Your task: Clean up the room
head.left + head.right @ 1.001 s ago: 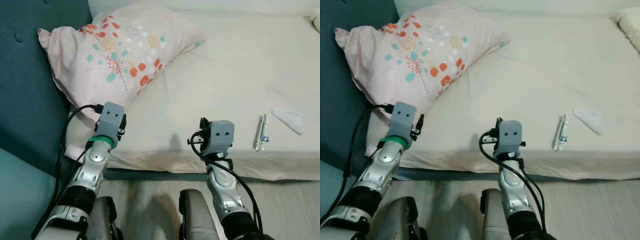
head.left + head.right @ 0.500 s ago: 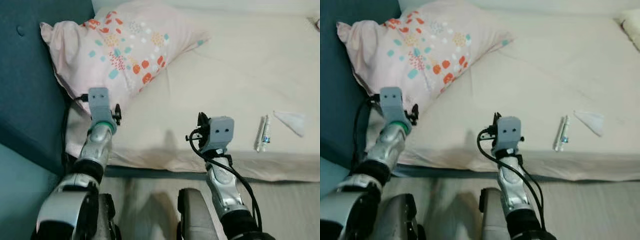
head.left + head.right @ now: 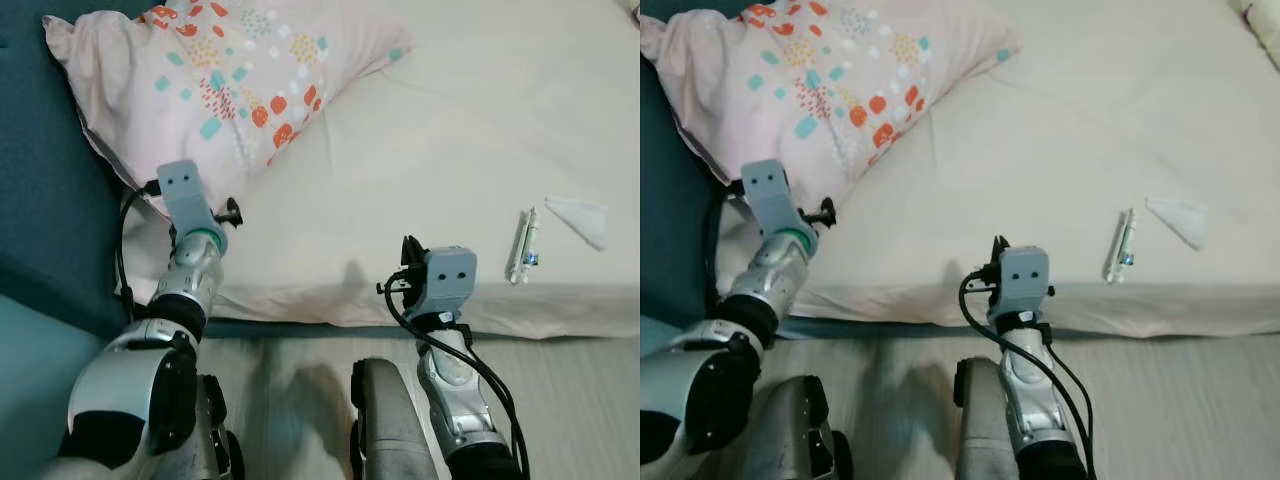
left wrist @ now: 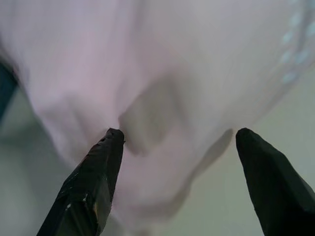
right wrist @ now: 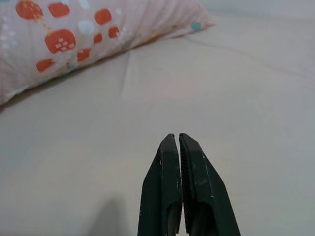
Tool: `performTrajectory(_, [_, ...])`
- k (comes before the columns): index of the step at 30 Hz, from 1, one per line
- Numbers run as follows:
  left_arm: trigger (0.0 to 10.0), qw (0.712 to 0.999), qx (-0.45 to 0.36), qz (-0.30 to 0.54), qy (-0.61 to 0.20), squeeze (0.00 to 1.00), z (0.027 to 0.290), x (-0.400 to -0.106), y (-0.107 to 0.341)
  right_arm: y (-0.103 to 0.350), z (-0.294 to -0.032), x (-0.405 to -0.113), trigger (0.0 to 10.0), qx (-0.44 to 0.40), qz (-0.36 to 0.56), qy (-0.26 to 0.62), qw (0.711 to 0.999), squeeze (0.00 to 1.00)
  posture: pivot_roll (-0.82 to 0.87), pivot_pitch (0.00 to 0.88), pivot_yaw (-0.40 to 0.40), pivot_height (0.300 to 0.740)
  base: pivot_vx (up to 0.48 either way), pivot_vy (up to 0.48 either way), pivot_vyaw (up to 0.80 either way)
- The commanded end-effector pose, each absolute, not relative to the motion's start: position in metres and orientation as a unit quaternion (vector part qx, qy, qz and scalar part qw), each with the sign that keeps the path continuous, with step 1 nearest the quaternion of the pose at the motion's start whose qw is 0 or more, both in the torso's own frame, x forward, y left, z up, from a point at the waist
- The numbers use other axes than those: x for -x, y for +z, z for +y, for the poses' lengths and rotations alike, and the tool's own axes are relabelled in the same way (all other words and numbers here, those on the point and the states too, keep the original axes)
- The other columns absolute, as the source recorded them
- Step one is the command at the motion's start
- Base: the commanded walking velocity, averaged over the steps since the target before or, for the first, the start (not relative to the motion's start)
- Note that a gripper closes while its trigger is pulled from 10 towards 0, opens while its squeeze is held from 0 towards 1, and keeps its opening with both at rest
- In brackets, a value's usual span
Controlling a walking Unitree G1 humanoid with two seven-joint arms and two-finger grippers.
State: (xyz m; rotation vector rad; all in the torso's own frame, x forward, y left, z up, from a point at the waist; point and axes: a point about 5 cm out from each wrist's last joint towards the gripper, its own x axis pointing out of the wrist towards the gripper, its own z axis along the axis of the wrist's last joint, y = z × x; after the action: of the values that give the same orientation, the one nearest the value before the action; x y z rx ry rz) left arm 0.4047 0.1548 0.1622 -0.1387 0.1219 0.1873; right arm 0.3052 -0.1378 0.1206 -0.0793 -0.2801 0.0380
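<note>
A pink pillow (image 3: pixel 235 75) with orange and teal dots lies at the head of the cream bed (image 3: pixel 450 130). My left gripper (image 4: pixel 179 135) is open, its fingertips close up against the pillow's lower corner; its grey wrist block (image 3: pixel 181 190) sits at that corner. My right gripper (image 5: pixel 176 140) is shut on nothing and hovers over the sheet at the bed's front edge, under its wrist block (image 3: pixel 447 278). A small white tube (image 3: pixel 522 247) and a crumpled white tissue (image 3: pixel 578 218) lie on the sheet to the right of it.
A dark teal upholstered headboard (image 3: pixel 45 200) stands along the left of the bed. Pale wooden floor (image 3: pixel 580 400) runs below the mattress edge. My own legs (image 3: pixel 385 420) show at the bottom.
My left arm has swung left and forward to the pillow's lower corner. The camera has tipped down and shifted. The right arm has barely moved.
</note>
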Motion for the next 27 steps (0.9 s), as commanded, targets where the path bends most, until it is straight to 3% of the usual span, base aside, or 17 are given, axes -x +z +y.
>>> performTrajectory(1, [10.0,0.994,0.028,0.067,0.085,0.0,0.15,-0.403,0.157,0.115,-0.135,-0.299,10.0,0.038,-0.125,0.018,0.991,0.0,-0.3,0.316,0.068,0.596,0.0,0.0,0.0])
performTrajectory(9, [10.0,0.993,-0.09,0.059,0.044,0.0,0.137,-0.403,0.156,0.11,-0.133,-0.288,10.0,0.037,-0.118,0.016,0.992,0.0,-0.31,0.333,0.073,0.596,0.0,0.0,0.0])
performTrajectory(10, [10.0,0.984,-0.162,0.064,0.044,0.0,0.136,-0.4,0.149,0.109,-0.133,-0.285,10.0,0.036,-0.114,0.015,0.993,0.0,-0.31,0.339,0.075,0.596,0.0,0.0,0.0])
performTrajectory(15, [9.5,0.972,-0.21,0.078,0.066,0.0,0.141,-0.397,0.141,0.109,-0.132,-0.284,10.0,0.035,-0.112,0.014,0.993,0.0,-0.31,0.341,0.075,0.596,0.0,0.0,0.0])
performTrajectory(16, [8.3,0.965,-0.234,0.082,0.079,0.0,0.144,-0.396,0.138,0.11,-0.131,-0.284,10.0,0.035,-0.111,0.014,0.993,0.0,-0.31,0.342,0.076,0.596,0.0,0.0,0.0])
performTrajectory(17, [5.0,0.959,-0.255,0.083,0.091,0.0,0.145,-0.395,0.137,0.11,-0.13,-0.283,10.0,0.034,-0.11,0.014,0.993,0.0,-0.31,0.344,0.077,0.596,0.0,0.0,0.0])
performTrajectory(20, [4.5,0.948,-0.288,0.081,0.107,0.0,0.147,-0.394,0.137,0.111,-0.13,-0.283,10.0,0.033,-0.11,0.013,0.993,0.0,-0.31,0.346,0.078,0.596,0.0,0.0,0.0])
performTrajectory(22, [3.0,0.942,-0.302,0.082,0.123,0.0,0.15,-0.394,0.137,0.111,-0.129,-0.281,10.0,0.032,-0.108,0.012,0.994,0.0,-0.32,0.353,0.083,0.596,0.0,0.0,0.0])
performTrajectory(27, [2.9,0.934,-0.317,0.081,0.14,0.0,0.153,-0.394,0.139,0.111,-0.129,-0.279,10.0,0.031,-0.106,0.01,0.994,0.0,-0.32,0.356,0.085,0.596,0.0,0.0,0.0])
